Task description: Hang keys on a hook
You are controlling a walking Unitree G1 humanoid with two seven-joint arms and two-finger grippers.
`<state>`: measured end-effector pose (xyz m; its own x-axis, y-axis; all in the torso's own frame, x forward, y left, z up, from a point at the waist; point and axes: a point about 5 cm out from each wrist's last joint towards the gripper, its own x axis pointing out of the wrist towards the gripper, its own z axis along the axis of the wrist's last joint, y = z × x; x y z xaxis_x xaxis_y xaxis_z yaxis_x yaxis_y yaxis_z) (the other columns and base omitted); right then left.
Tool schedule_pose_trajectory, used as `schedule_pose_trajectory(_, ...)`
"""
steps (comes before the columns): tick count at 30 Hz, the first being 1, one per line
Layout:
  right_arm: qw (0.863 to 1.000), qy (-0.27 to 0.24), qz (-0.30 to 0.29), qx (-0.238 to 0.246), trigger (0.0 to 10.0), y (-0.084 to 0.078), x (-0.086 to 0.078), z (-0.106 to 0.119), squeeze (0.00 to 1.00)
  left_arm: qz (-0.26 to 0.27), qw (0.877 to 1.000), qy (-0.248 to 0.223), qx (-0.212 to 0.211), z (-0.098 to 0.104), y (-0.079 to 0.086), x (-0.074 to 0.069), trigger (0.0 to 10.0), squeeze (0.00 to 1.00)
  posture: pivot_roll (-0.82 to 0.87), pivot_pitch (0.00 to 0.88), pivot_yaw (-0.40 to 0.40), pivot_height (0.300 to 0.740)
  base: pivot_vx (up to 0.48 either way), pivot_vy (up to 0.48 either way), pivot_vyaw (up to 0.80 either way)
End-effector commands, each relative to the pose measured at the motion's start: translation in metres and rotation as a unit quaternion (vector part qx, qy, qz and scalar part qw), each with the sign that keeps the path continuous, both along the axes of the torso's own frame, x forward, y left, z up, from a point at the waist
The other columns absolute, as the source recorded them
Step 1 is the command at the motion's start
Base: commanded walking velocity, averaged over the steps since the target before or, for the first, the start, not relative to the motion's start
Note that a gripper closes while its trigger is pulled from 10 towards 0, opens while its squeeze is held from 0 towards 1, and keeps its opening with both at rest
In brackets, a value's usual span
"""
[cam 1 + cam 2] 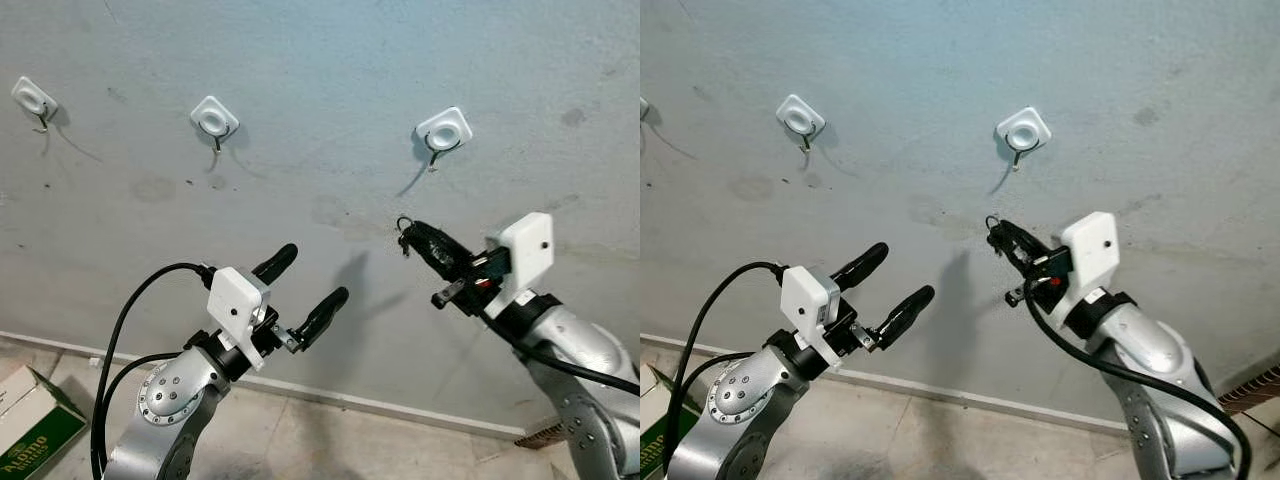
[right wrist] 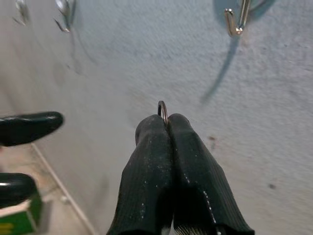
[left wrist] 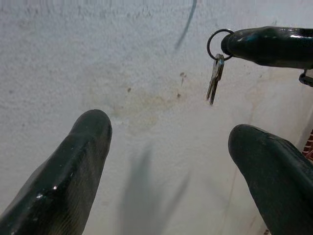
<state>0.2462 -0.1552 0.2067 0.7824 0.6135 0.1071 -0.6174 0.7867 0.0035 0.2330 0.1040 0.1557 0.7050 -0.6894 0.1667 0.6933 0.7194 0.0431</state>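
- The right hand (image 1: 412,236) is clamped on the keys (image 3: 215,73) by their ring, raised near the wall below the right hook (image 1: 441,133).
- The left hand (image 1: 305,285) hovers beside it, fingers spread and empty.

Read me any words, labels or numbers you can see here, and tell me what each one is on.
Yellow lettering on the green side of the cardboard box on the floor by the wall: too blurred and cut off to read with confidence.
Wall hooks, keys, left tool, right tool: no text visible.
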Motion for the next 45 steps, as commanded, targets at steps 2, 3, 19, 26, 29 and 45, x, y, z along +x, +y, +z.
schedule_pose_trajectory(2, 1.0, -0.003, 0.008, 0.012, 10.0, -0.001, -0.004, 0.005, 0.0, -0.008, 1.0, -0.008, 0.001, 0.005, 0.0, 0.0, 10.0, 0.0, -0.09, 0.101, 0.051, 0.74, 0.0, 0.0, 0.0)
schedule_pose_trajectory(3, 1.0, -0.002, 0.008, 0.018, 10.0, -0.002, -0.004, 0.005, 0.0, -0.008, 1.0, -0.009, 0.002, 0.005, 0.001, 0.001, 10.0, 0.0, -0.09, 0.1, 0.051, 0.74, 0.0, 0.0, 0.0)
schedule_pose_trajectory(19, 0.996, -0.011, 0.04, 0.078, 10.0, -0.008, 0.005, 0.034, 0.0, 0.005, 0.999, -0.039, -0.003, 0.02, -0.002, 0.007, 10.0, 0.0, -0.09, 0.102, 0.046, 0.74, 0.0, 0.0, 0.0)
schedule_pose_trajectory(26, 0.995, 0.0, 0.055, 0.079, 10.0, -0.005, 0.003, 0.033, 0.0, 0.006, 0.998, -0.054, -0.016, 0.031, -0.007, 0.009, 10.0, 0.0, -0.09, 0.105, 0.044, 0.74, 0.0, 0.0, 0.0)
schedule_pose_trajectory(29, 0.996, -0.001, 0.05, 0.08, 10.0, -0.006, 0.004, 0.034, 0.0, 0.005, 0.998, -0.054, -0.017, 0.031, -0.008, 0.009, 10.0, 0.0, -0.09, 0.105, 0.044, 0.74, 0.0, 0.0, 0.0)
schedule_pose_trajectory(45, 0.988, 0.013, 0.018, 0.15, 10.0, -0.016, 0.015, 0.039, 0.0, 0.005, 0.998, -0.057, -0.026, 0.037, -0.012, 0.008, 10.0, 0.0, -0.09, 0.111, 0.043, 0.74, 0.0, 0.0, 0.0)
